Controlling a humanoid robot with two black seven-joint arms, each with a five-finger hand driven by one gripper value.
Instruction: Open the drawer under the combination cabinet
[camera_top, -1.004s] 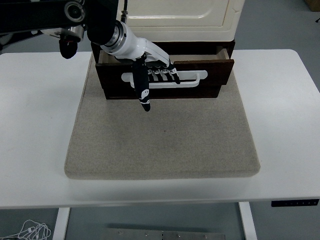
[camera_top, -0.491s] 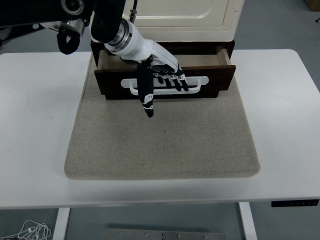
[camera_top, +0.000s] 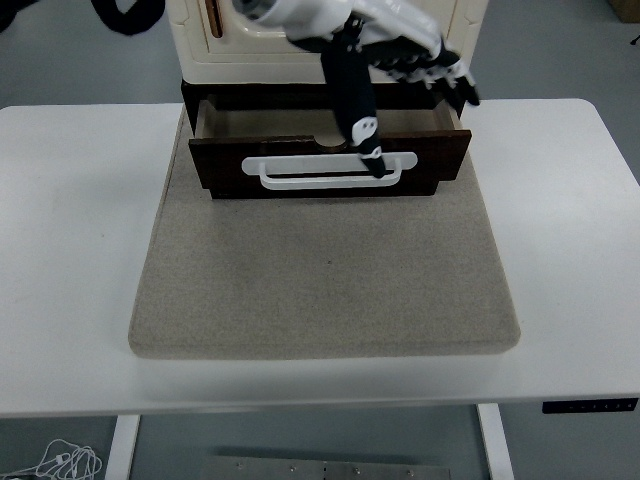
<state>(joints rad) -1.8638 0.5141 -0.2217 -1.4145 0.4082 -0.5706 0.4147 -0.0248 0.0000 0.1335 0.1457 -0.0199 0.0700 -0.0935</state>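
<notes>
The drawer (camera_top: 330, 160) is seen pulled out under the cream cabinet (camera_top: 330, 40), over the grey mat (camera_top: 325, 270). The left hand (camera_top: 385, 45) is raised above it, fingers (camera_top: 445, 70) spread, nothing gripped.

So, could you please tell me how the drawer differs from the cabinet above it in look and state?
The drawer is dark brown wood; the cabinet is cream. The drawer is pulled out over the grey mat, its inside showing, while the cabinet door looks closed. The drawer carries a wide white handle; no such bar shows on the cabinet. Both belong to one unit on the white table.
</notes>
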